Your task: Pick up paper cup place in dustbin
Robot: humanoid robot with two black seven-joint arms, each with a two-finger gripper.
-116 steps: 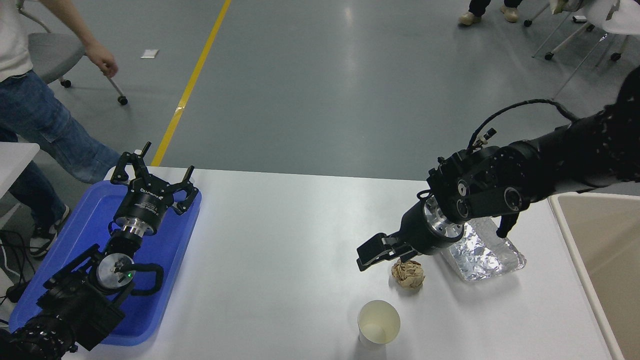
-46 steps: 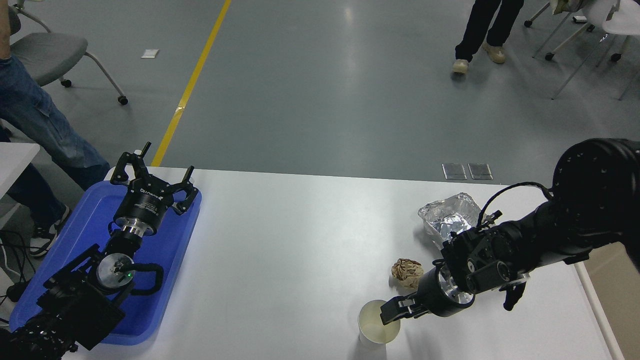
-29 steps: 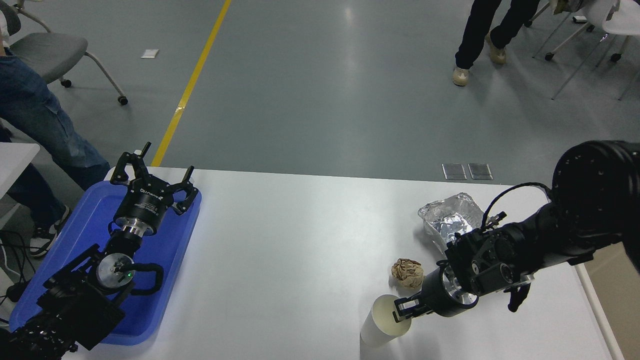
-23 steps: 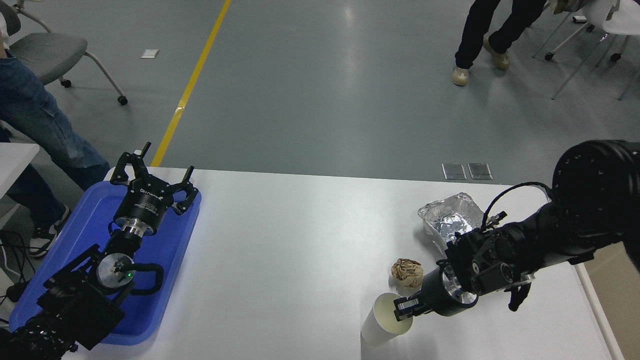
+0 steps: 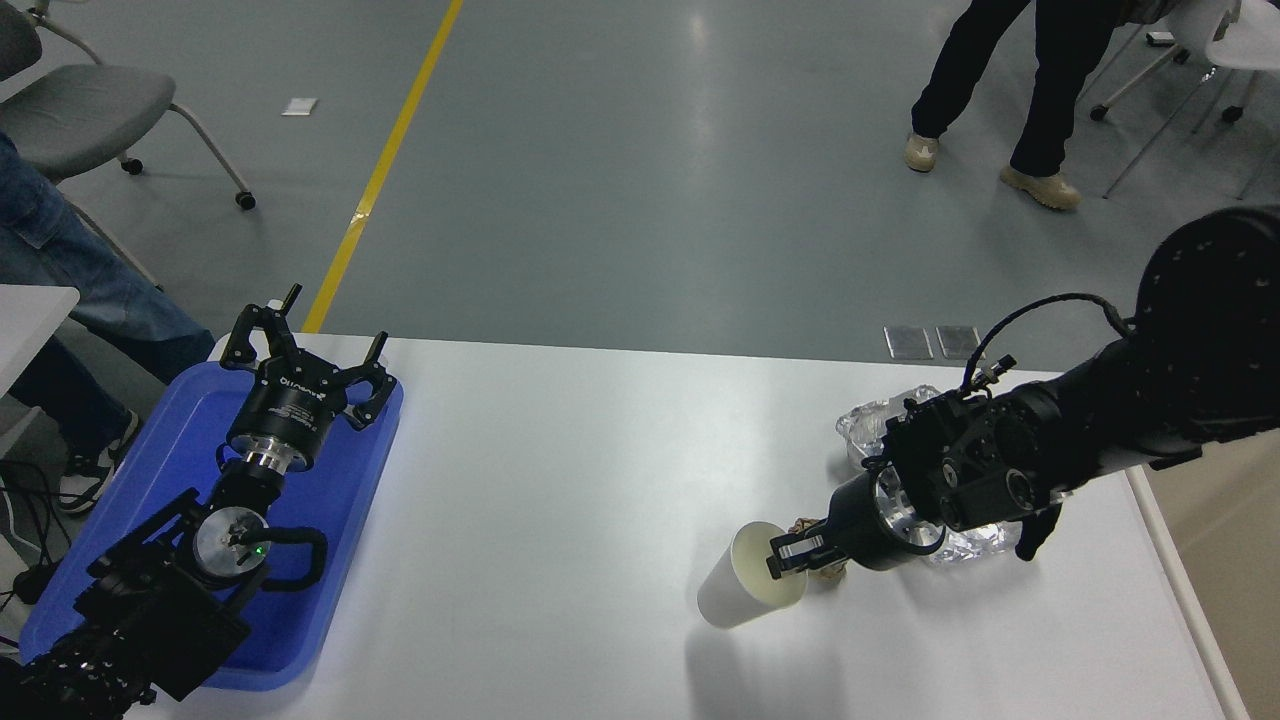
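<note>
White table [image 5: 560, 480] on grey floor [image 5: 640, 180]; right end effector [image 5: 787, 556] pinches the paper cup [image 5: 745, 588] rim.

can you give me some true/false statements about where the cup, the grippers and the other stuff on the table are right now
1. The right gripper is clamped on the rim of the paper cup. True.
2. The paper cup stands upright on the table. False: it is tilted, mouth facing the gripper, and its shadow below suggests it is lifted.
3. The left gripper holds the crumpled paper ball. False: it is open over the blue tray, holding nothing; the ball lies by the right gripper, mostly hidden.
4. The foil tray sits behind the right arm, partly hidden by it. True.
5. The paper cup is already in the dustbin. False: the cup is over the table, well left of the bin at the right edge.
</note>
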